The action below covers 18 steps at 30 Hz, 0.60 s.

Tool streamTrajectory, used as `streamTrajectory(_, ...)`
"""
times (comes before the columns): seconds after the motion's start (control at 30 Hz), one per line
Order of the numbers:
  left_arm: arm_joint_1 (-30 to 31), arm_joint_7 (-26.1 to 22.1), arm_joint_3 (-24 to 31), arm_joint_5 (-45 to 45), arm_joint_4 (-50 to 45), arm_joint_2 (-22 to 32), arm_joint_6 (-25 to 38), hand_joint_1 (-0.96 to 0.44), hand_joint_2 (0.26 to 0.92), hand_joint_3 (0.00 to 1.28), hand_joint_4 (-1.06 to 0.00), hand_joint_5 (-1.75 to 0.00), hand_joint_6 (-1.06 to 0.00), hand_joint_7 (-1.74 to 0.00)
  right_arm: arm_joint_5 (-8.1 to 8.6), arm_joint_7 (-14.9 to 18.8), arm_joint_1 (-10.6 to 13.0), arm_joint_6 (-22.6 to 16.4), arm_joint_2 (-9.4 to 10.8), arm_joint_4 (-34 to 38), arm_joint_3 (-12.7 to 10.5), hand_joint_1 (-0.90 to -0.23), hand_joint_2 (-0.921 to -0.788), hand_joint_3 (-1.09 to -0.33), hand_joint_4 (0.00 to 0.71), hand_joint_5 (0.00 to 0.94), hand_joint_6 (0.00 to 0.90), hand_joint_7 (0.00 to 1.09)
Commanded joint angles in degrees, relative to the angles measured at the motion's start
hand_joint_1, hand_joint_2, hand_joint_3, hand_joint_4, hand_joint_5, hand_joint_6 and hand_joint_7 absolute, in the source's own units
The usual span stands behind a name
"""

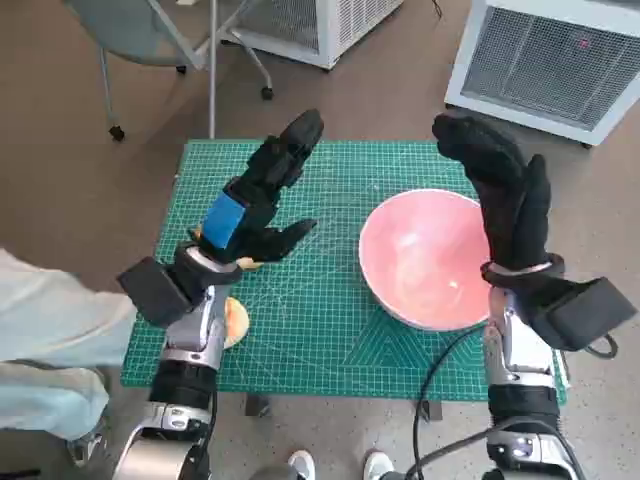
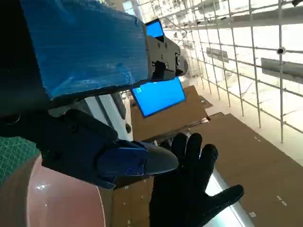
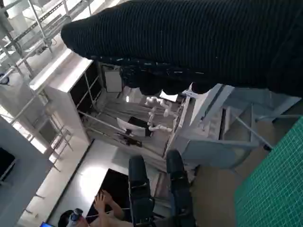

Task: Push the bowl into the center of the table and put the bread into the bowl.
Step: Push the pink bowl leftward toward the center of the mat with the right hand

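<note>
Bowl (image 1: 425,258) right of desk (image 1: 300,330) ctr; bread (image 1: 236,320) left of bowl, under left hand (image 1: 262,200). Both hands' fingers spread, empty; right hand (image 1: 505,195) beside bowl. Risk: hard shove tips bowl.

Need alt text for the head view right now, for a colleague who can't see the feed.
A pink bowl sits empty on the right side of a green mat, with the gloved right hand raised at its right rim. The blue-taped left hand hovers open over the mat's left side, and the bread peeks out beneath its forearm.
</note>
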Motion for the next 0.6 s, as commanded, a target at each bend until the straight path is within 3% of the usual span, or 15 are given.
streamTrajectory(0.03,-1.02,-0.12,0.45,-0.53,0.54,0.35,-0.84,-0.50,0.921,0.34,-0.10,0.00,-0.13,-0.15,-0.51,-0.37,1.44,0.88,0.31,0.14,0.17,-0.702,-0.921,-0.750,0.153,0.000,-0.001,0.48)
streamTrajectory(0.6,-1.03,1.17,0.63,0.21,0.79,0.43,-1.38,-0.52,0.921,0.34,-0.12,-0.01,-0.14,-0.17,-0.75,-0.46,1.55,1.03,0.47,0.46,0.55,-0.701,-0.921,-0.749,0.152,0.000,-0.001,0.48)
